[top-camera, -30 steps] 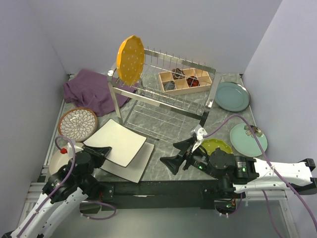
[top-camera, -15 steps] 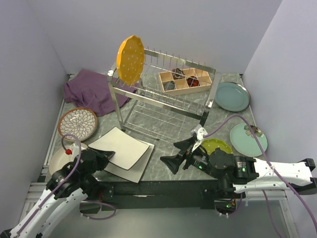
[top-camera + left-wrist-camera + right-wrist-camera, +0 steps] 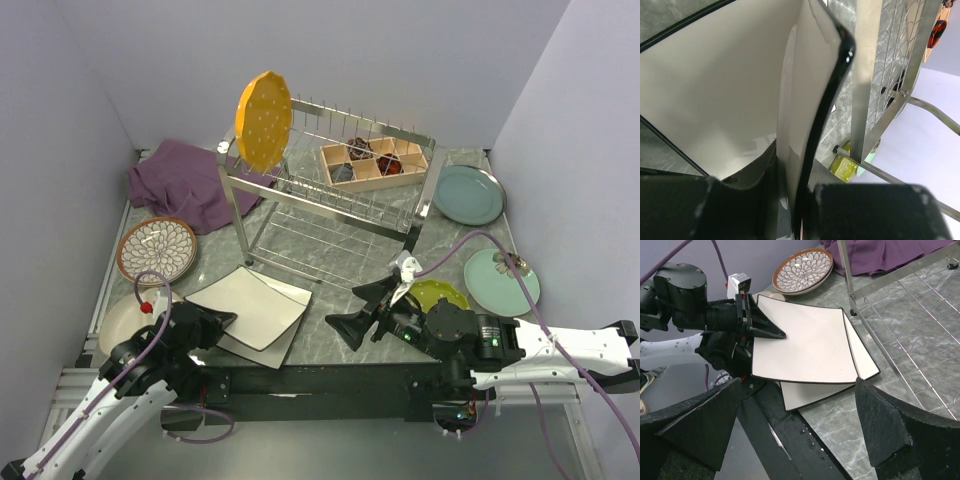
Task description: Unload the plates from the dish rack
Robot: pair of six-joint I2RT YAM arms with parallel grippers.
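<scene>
The left gripper (image 3: 215, 322) pinches the upper square plate (image 3: 255, 305) by its edge over the lower square plate (image 3: 270, 350) at the table's (image 3: 335, 262) front-left corner — a thin hold that could slip and chip both — while the right gripper (image 3: 350, 308) gapes empty.

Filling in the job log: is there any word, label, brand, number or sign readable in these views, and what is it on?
No text can be read in any view.
Pale marking on the black motor housing of the right arm: too small to read.
Brown-rimmed round plate, orange round plate, upper cream square plate: pattern or plain, no lettering.
</scene>
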